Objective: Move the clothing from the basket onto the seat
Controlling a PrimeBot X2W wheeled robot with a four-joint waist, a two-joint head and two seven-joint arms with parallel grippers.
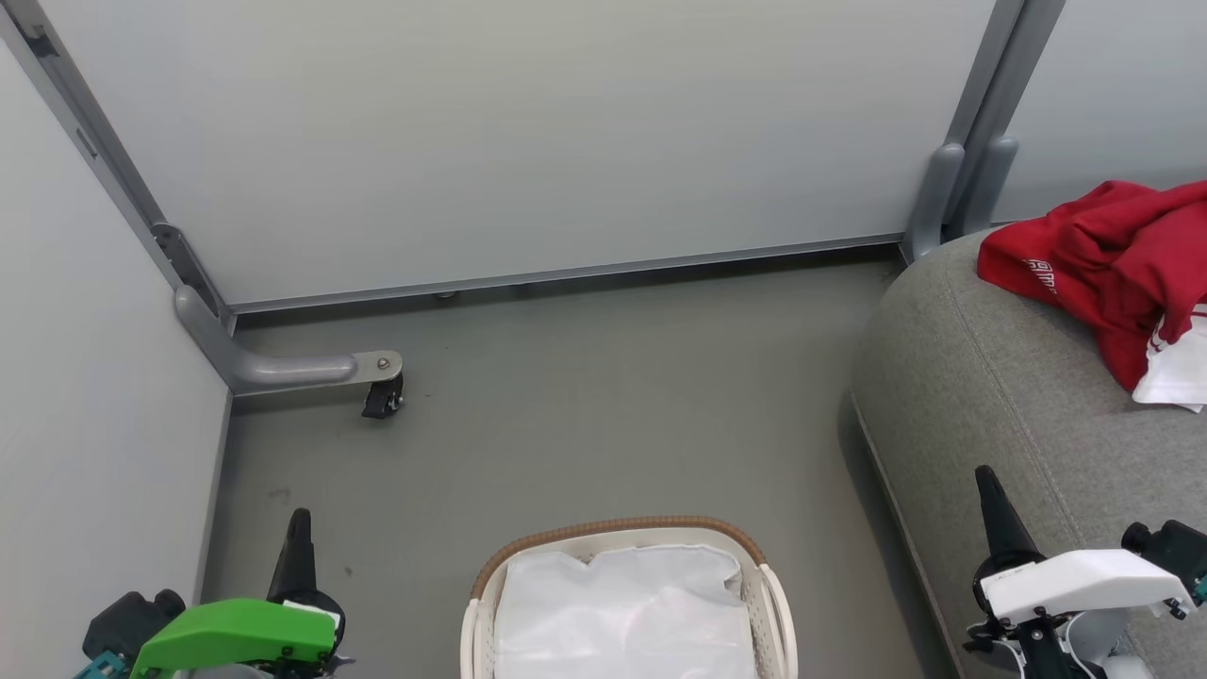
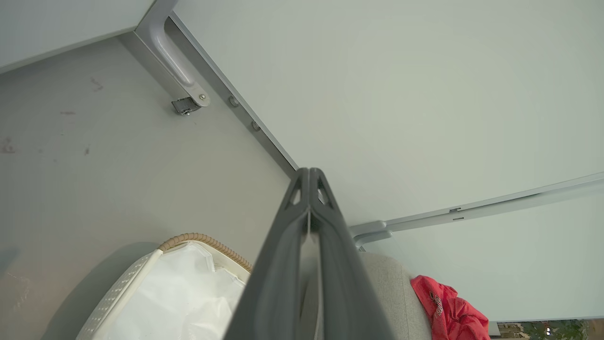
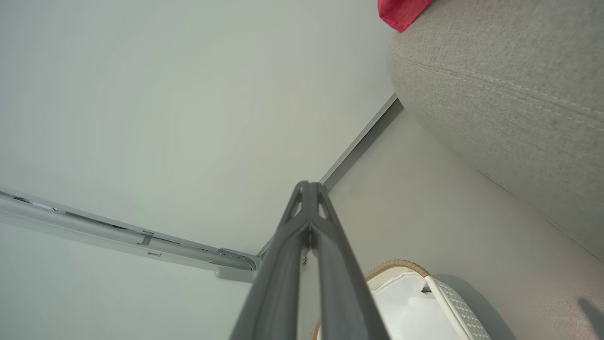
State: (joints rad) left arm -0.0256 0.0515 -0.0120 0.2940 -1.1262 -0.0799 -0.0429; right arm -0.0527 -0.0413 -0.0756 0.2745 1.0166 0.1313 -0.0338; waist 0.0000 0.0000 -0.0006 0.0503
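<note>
Now: clothing (image 1: 1103,247) on seat (image 1: 990,396), R side

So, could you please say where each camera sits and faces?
Head: on the robot's head, facing forward-down at basket and seat; left end effector and right end effector show.
Left wrist: looks along its shut fingers past the basket to the wall.
Right wrist: along its shut fingers to the wall, beside the seat.
Shared: both wrist views catch basket, seat, clothing.
</note>
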